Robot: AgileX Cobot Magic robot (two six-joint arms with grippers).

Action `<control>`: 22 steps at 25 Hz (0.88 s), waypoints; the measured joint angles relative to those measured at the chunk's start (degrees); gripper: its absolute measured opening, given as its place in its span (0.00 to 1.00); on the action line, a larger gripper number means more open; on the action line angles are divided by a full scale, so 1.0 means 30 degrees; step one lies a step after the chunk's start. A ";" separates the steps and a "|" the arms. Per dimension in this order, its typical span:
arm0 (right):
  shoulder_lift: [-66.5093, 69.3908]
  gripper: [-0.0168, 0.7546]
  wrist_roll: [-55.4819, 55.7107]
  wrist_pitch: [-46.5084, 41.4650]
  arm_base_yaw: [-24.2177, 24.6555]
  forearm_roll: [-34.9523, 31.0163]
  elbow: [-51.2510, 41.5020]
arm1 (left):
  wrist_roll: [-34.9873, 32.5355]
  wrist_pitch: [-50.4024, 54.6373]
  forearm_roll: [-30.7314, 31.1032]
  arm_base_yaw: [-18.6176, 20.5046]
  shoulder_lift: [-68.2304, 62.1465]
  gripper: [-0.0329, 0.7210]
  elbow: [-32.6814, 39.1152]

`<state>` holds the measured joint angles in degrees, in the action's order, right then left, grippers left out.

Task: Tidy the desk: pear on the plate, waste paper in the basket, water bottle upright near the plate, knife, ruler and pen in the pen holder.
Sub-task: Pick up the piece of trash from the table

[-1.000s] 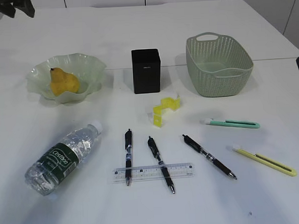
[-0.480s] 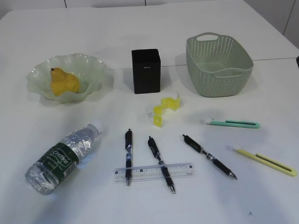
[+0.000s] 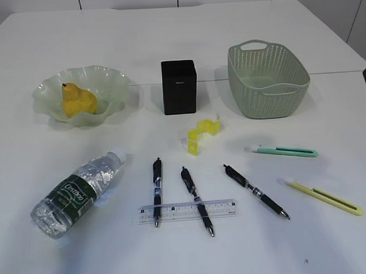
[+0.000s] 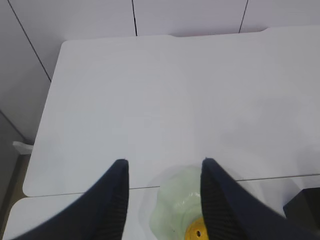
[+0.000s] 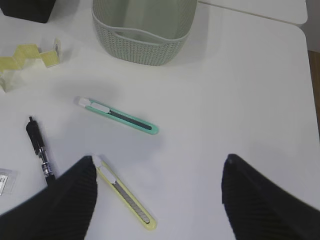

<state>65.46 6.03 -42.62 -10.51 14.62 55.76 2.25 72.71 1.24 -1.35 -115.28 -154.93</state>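
Yellow pear sits on the plate at ten o'clock; both claws, left and right, hang released and empty, so righting the toppled water bottle at eight o'clock likely follows.

The left gripper hangs high in the air, its two dark fingers parted with nothing between them. The right gripper also hangs in the air, its ribbed black fingers spread wide apart and empty, touching nothing.
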 joint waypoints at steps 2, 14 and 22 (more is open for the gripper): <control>0.0000 0.77 0.0000 0.0000 0.0000 0.0000 0.0000 | 0.0084 0.0033 -0.0028 0.0000 0.0517 0.48 0.0089; 0.0000 0.77 0.0000 0.0000 0.0000 0.0000 0.0000 | -0.0180 0.0089 -0.0082 0.0000 0.1367 0.46 0.1203; 0.0000 0.77 0.0000 0.0029 0.0000 0.0000 0.0000 | -0.0216 0.0089 -0.0520 0.0000 0.1766 0.45 0.6012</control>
<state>65.46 6.03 -42.54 -10.51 14.62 55.76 1.60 72.97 -0.32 -1.35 -109.98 -136.89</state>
